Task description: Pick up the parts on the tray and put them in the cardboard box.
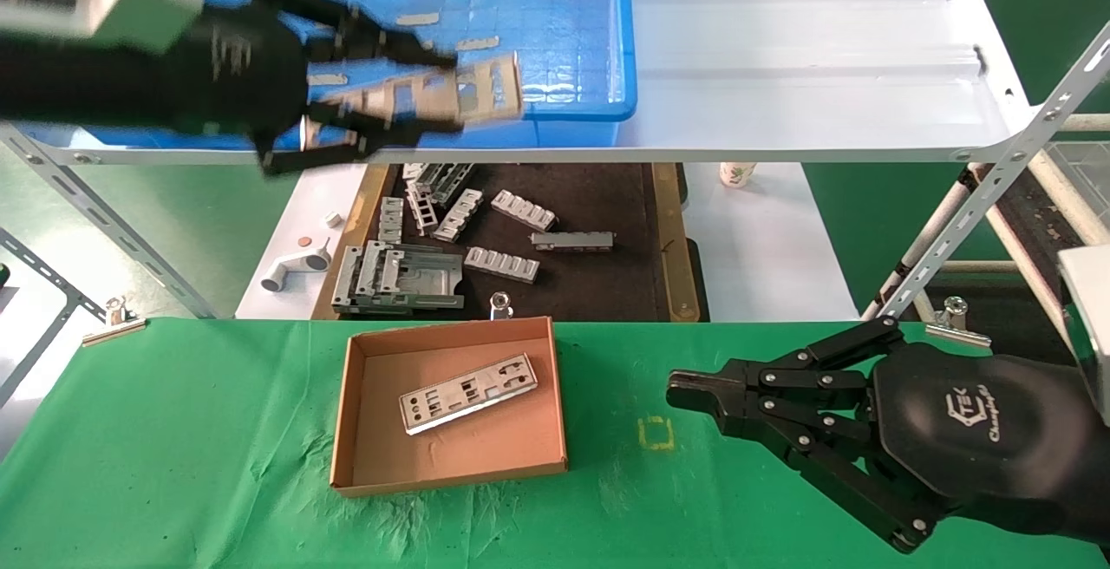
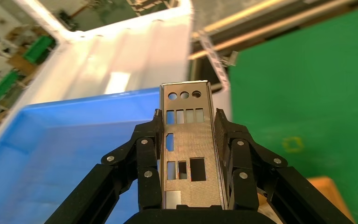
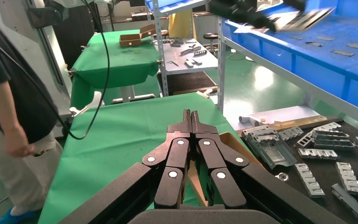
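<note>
My left gripper (image 1: 434, 92) is shut on a thin silver plate (image 1: 434, 101) with punched cut-outs and holds it in the air over the near edge of the blue tray (image 1: 572, 14). In the left wrist view the plate (image 2: 189, 154) sits lengthwise between the two fingers (image 2: 226, 135). The cardboard box (image 1: 355, 395) lies on the green cloth with another silver plate (image 1: 468, 394) flat inside. My right gripper (image 1: 681, 395) is shut and empty, parked just above the green cloth to the right of the box; in its own view (image 3: 190, 114) the fingers meet.
Below the shelf a dark wood-rimmed surface (image 1: 663, 239) holds several chunky grey ribbed brackets (image 1: 501, 264). Tan tape strips (image 1: 477, 42) lie on the tray floor. A white shelf (image 1: 806, 57) extends to the right of the tray. A person (image 3: 9, 121) stands beside the green table.
</note>
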